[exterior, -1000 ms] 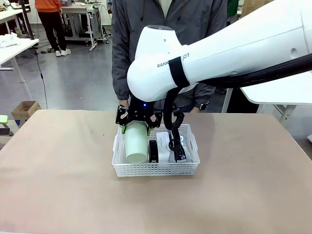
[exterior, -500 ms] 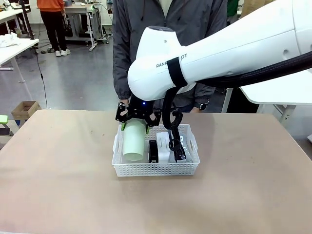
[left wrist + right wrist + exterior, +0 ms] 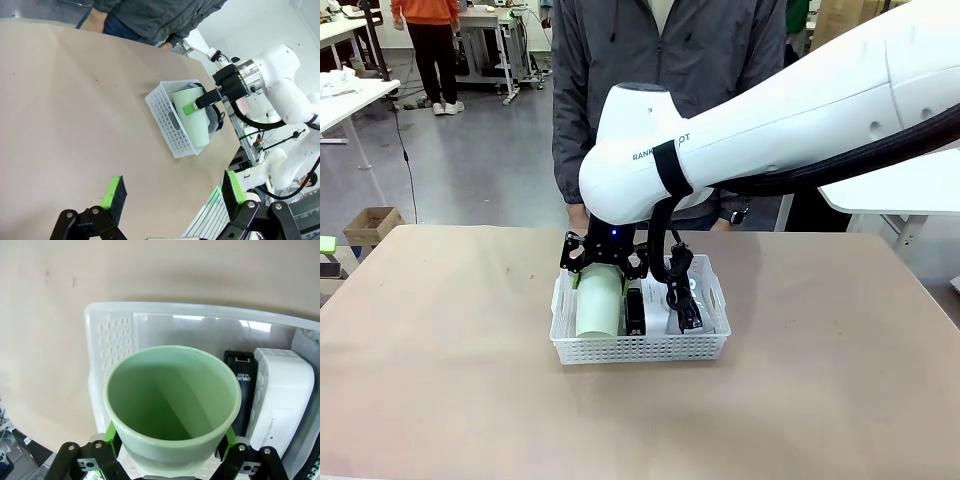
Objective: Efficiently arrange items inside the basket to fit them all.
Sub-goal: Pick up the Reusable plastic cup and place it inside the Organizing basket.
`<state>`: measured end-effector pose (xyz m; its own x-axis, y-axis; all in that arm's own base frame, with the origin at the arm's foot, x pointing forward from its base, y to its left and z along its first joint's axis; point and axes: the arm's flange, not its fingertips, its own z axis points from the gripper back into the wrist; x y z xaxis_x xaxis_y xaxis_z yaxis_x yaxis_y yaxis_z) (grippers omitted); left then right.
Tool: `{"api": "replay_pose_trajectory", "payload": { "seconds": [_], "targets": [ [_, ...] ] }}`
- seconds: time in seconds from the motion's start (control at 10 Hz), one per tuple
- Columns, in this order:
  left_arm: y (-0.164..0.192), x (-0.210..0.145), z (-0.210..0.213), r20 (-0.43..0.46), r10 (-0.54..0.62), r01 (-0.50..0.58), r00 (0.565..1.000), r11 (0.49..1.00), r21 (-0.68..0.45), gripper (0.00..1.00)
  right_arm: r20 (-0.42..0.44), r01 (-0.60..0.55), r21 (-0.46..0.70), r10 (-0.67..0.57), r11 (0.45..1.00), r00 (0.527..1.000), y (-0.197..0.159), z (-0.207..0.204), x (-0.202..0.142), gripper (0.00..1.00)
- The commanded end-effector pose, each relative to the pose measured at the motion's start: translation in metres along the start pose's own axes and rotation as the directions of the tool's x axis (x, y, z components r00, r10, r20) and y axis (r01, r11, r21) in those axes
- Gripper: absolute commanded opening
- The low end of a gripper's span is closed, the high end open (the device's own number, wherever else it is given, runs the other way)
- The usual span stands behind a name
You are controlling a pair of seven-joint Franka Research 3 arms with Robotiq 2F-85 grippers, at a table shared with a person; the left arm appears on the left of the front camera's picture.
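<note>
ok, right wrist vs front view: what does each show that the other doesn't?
Right wrist view: the paper cup's empty inside, seen down its mouth, and print on the black stapler.
Front view: the person's hand behind the basket and the bare table around it.
Both: the right gripper clamped on the cup, with the stapler and white box beside it.

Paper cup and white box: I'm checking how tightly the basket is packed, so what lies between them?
The black stapler lies between the pale green paper cup and the small white box, seen in the right wrist view.
</note>
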<state>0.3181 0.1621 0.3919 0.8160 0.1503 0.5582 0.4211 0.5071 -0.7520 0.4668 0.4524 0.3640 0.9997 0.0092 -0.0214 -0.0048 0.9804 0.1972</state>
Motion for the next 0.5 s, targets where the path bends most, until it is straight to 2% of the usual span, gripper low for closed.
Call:
{"api": "replay_pose_trajectory", "payload": {
  "seconds": [0.0,0.2,0.4],
  "targets": [
    [-0.003,0.000,0.002,0.000,0.013,-0.013,1.000,1.000,-0.010,1.00,-0.027,0.030,-0.027,-0.031,0.999,0.999,0.012,0.000,0.006,0.91],
    [-0.003,0.000,0.002,0.000,0.013,-0.013,1.000,1.000,-0.010,1.00,-0.018,0.037,-0.039,-0.038,0.999,0.999,0.013,-0.006,0.010,0.91],
    [-0.003,0.000,0.002,0.000,0.013,-0.013,1.000,1.000,-0.010,1.00,-0.045,0.029,-0.035,-0.030,0.999,0.999,0.015,-0.012,0.014,0.91]
  ]
}}
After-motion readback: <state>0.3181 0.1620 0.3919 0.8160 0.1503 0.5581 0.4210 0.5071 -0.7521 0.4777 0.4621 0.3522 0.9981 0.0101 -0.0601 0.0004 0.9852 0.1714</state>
